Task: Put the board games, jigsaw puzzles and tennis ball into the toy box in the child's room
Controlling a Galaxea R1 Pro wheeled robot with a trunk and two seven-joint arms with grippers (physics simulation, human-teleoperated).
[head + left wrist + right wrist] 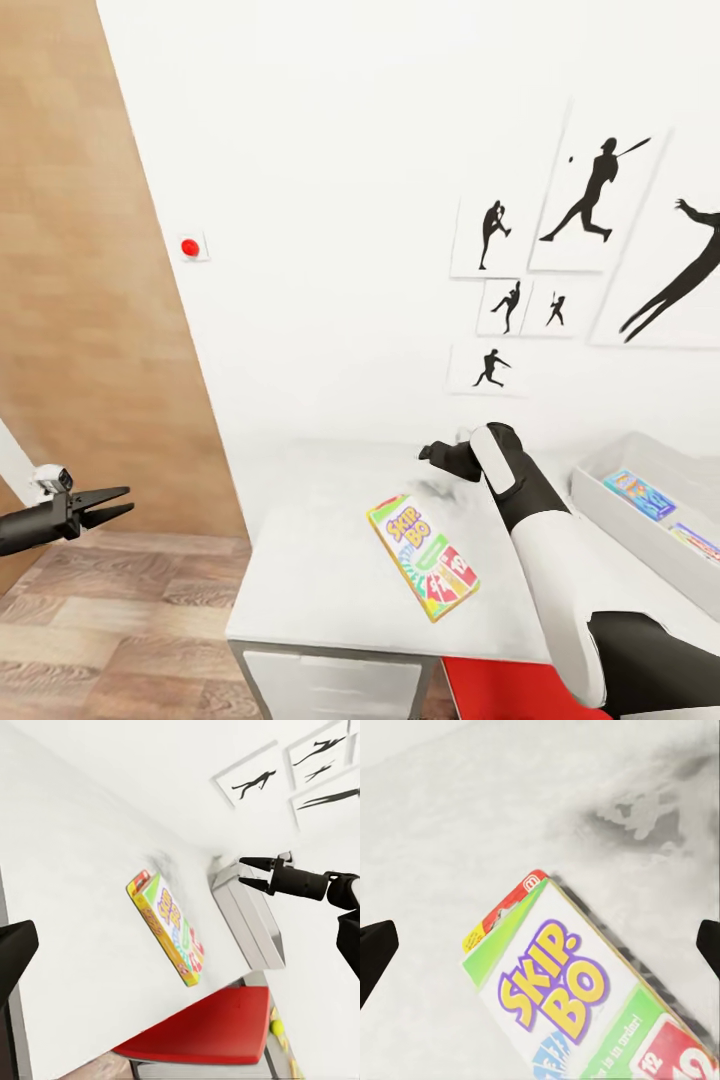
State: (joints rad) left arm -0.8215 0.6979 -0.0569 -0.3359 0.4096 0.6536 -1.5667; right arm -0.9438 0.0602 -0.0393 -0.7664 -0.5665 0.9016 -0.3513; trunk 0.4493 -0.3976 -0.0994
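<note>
A board game (422, 558), a flat yellow, red and green box reading "Skip-Bo", lies flat near the left end of the table (320, 590). My right gripper (437, 456) hovers above the box's far end, open. In the right wrist view the box (562, 997) sits between and below the spread fingertips. The toy box (640, 535) stands at the table's right and holds two flat colourful items (638, 493). My left gripper (112, 505) hangs open off the table's left side, over the floor. The left wrist view shows the game (169, 926), the right gripper (250, 871) and a small yellow-green ball (277, 1026).
A red chair (500, 690) is tucked under the table's front edge. The white wall behind carries black athlete pictures (590, 195) and a red button (189, 247). A wood-panelled wall (90, 330) and plank floor (110, 630) lie left of the table.
</note>
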